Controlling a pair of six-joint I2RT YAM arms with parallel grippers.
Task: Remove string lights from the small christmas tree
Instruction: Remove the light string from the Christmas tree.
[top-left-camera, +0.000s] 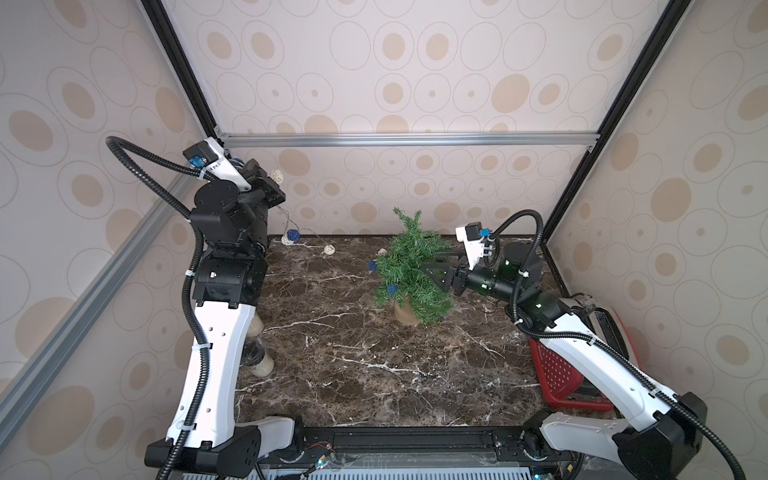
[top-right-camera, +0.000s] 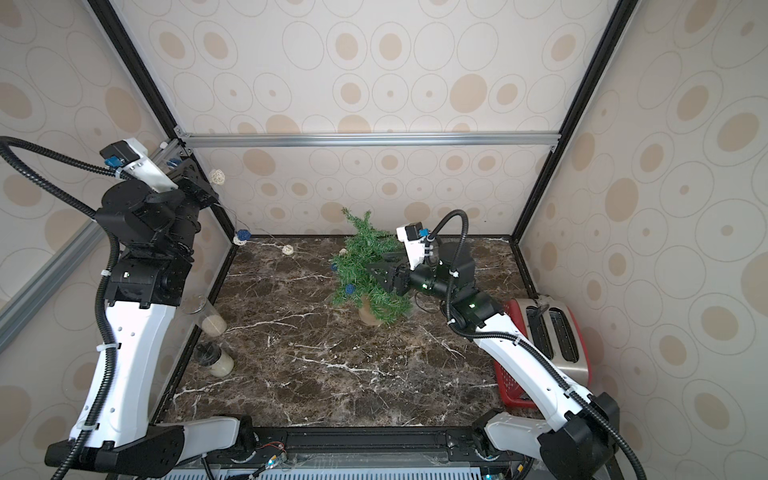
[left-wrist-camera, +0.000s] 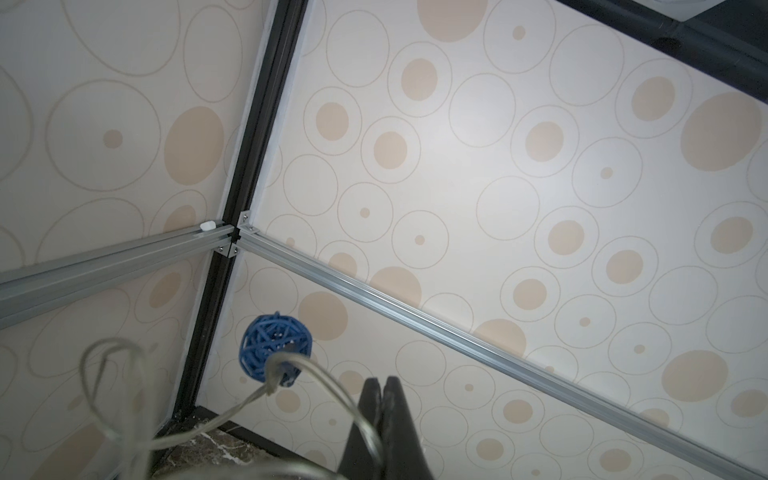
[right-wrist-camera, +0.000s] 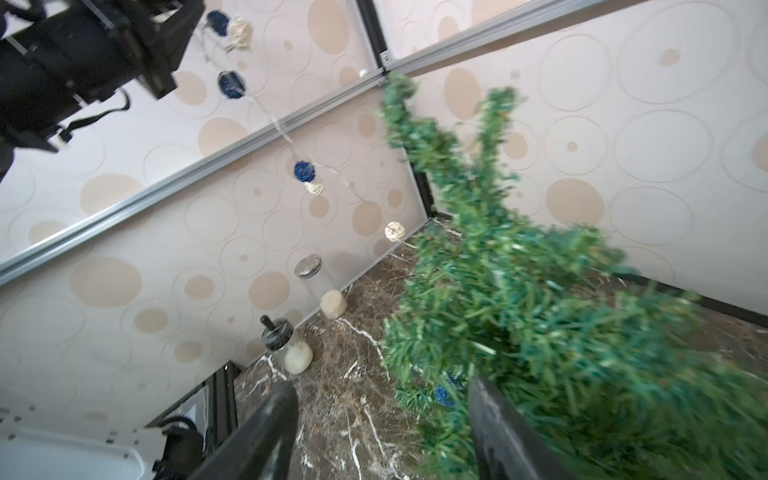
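Light, limp string lights (left-wrist-camera: 266, 345) are pinched by their thin wire in the clenched left gripper (left-wrist-camera: 380, 382), trailing away to the small christmas tree (top-left-camera: 409, 266) beside the spread right gripper (right-wrist-camera: 382, 386); likely snaggy, best taken beside a ball.

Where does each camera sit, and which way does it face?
Top views: high above the front edge, facing down and back at the table and tree; the left arm and right arm show.
Left wrist: on the raised left arm, facing the back-left corner; the left claw, shut on the lights, shows.
Right wrist: well above the table beside the tree, facing across the table to the left wall; the open right claw and the left arm show.
Shared: the lights appear in every view.
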